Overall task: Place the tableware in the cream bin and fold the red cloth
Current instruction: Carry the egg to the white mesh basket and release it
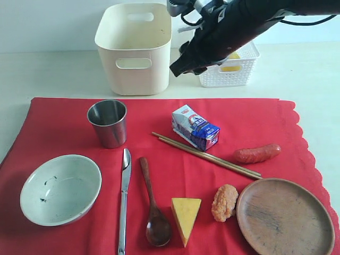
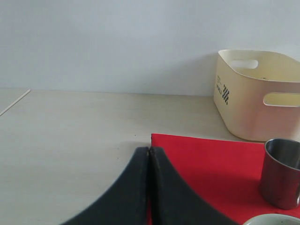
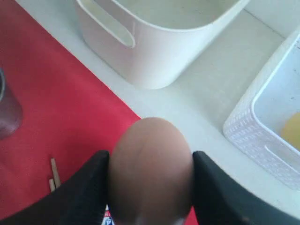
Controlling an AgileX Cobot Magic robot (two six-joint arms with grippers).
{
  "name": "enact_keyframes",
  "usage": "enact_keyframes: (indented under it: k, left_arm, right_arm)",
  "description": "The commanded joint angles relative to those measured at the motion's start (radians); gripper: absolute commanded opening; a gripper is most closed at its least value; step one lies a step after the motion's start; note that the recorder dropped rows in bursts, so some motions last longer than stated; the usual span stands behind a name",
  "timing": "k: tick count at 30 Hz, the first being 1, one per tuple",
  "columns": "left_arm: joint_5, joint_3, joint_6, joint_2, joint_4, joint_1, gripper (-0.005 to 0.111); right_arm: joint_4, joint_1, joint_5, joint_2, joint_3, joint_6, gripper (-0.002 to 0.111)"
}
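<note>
The red cloth (image 1: 64,122) lies spread flat with the tableware on it: steel cup (image 1: 108,123), speckled bowl (image 1: 60,189), knife (image 1: 124,199), dark wooden spoon (image 1: 153,204), chopsticks (image 1: 207,155) and round wooden plate (image 1: 285,217). Behind the cloth stands the cream bin (image 1: 135,49), with nothing visible inside. My right gripper (image 3: 150,178) hangs above the gap between the bin and the white basket, shut on a brown egg (image 3: 150,168). My left gripper (image 2: 149,150) is shut on nothing, raised by the cloth's far-left corner (image 2: 197,159); the exterior view does not show it.
A white lattice basket (image 1: 231,71) with something yellow inside stands right of the bin. On the cloth also lie a milk carton (image 1: 195,127), a sausage (image 1: 257,153), a cheese wedge (image 1: 186,217) and a nugget (image 1: 224,202).
</note>
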Motion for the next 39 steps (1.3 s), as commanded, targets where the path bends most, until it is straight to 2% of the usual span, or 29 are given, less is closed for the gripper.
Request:
enact_keyframes:
  k: [1, 7, 9, 12, 18, 25, 29, 39]
  left_arm:
    - [0.003, 0.0, 0.0, -0.006, 0.0, -0.006, 0.002]
    - [0.003, 0.0, 0.0, -0.006, 0.0, -0.006, 0.002]
    - [0.003, 0.0, 0.0, -0.006, 0.0, -0.006, 0.002]
    - [0.003, 0.0, 0.0, -0.006, 0.0, -0.006, 0.002]
    - [0.003, 0.0, 0.0, -0.006, 0.0, -0.006, 0.002]
    - [0.003, 0.0, 0.0, -0.006, 0.0, -0.006, 0.002]
    - [0.003, 0.0, 0.0, -0.006, 0.0, -0.006, 0.002]
    - [0.003, 0.0, 0.0, -0.006, 0.0, -0.006, 0.002]
  right_arm:
    - [0.006, -0.033, -0.001, -0.011, 0.005, 0.006, 0.019]
    - [-0.011, -0.079, 0.0, -0.011, 0.005, 0.014, 0.017]
    - [-0.003, -0.098, -0.018, -0.011, 0.005, 0.014, 0.013]
    - [0.003, -0.125, -0.036, -0.011, 0.005, 0.015, 0.0]
    - [0.005, -0.16, -0.087, -0.011, 0.005, 0.015, 0.0]
    - [0.008, -0.214, -0.268, 0.008, 0.0, 0.049, 0.0]
    - [0.01, -0.252, -0.328, 0.083, -0.047, 0.069, 0.0]
    - [0.017, -0.261, -0.395, 0.346, -0.236, 0.09, 0.0]
